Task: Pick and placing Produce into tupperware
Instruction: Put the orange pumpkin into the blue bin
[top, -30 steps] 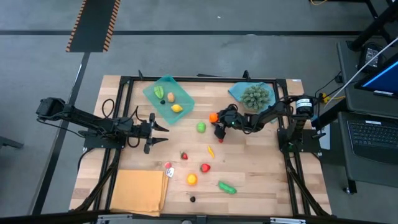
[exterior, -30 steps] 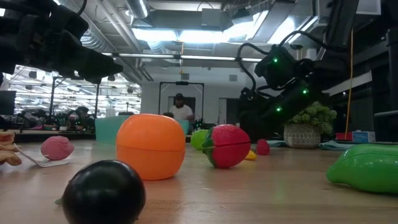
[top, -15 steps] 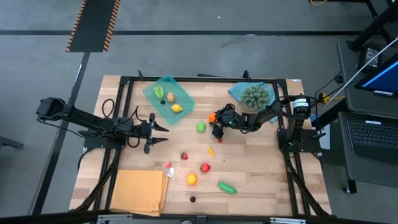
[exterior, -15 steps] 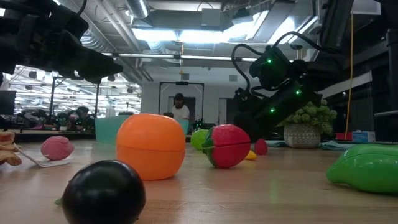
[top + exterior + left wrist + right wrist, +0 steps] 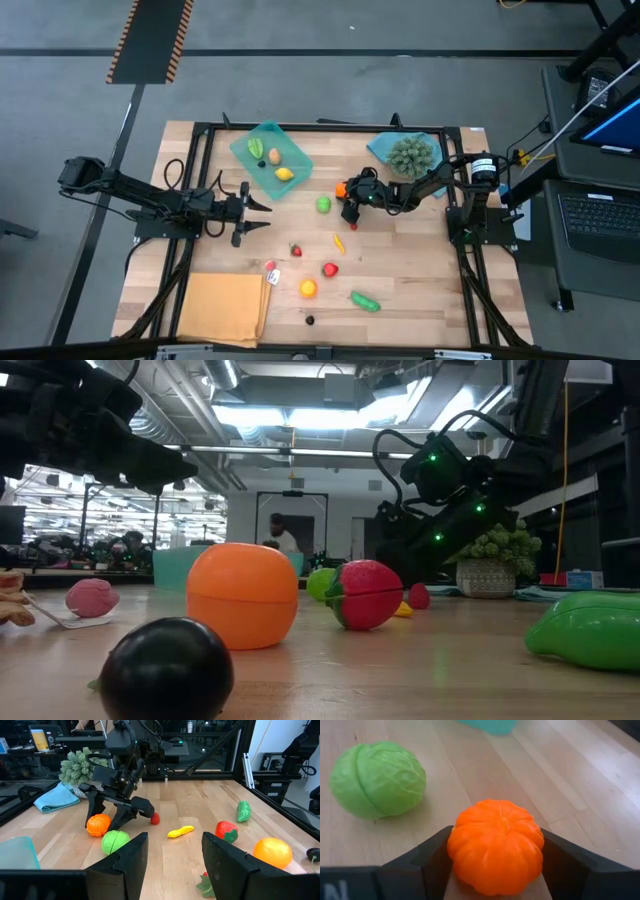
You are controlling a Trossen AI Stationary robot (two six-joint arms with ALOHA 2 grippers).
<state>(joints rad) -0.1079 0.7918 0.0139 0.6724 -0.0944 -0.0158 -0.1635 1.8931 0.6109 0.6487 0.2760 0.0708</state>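
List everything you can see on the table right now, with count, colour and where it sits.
Tupperware: one, teal, far left-centre, holding four produce pieces.
Pumpkin: one, orange, between the right hand's fingers.
Cabbage: one, green, table centre.
Loose produce: about seven pieces, near half of the table, among them a green pepper and an orange.
Bushy plant: one, grey-green, far right, on a blue cloth.
Mat: one, orange-tan, near left corner.
Left hand: open, left of centre.
Right hand: around the pumpkin.

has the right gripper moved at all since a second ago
Yes. In the high view the right gripper has shifted only slightly, still at the small orange pumpkin, its fingers either side of it.
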